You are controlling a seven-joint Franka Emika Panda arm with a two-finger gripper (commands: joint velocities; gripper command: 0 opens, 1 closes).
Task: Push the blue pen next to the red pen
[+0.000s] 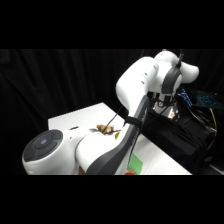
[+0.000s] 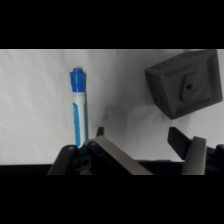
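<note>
Wrist view: blue pen (image 2: 79, 107) lies flat on the white counter (image 2: 35, 100), cap end toward the far side of the frame, barrel running back down toward the camera, its near end right at the left finger (image 2: 100, 136) of the gripper (image 2: 137, 137). Jaws stand wide with bare counter between them, holding nothing; the pen is outside the gap, just beside the left finger, whether touching I can't tell. That fits a sideways shove with the finger's outer face, not a grasp. A dark grey boxy block (image 2: 185, 82) with a small round fitting sits at the upper right, well apart from the pen. No red pen in the wrist view. Side view: white Franka arm (image 1: 135, 95) fills most of the frame, its base joint large at the lower left, hiding the gripper and most of the counter (image 1: 65, 120). A small brownish cluttered item (image 1: 106, 130) shows on the counter behind the arm, unclear what. A green patch (image 1: 135, 164) and a sliver of something red (image 1: 130, 173) peek out at the bottom edge, too cut off to name. Judgement: push looks barely started or about to start; the target spot is out of sight, so push direction can't be checked from here. Risk: the pen could roll or pivot off the finger.
</note>
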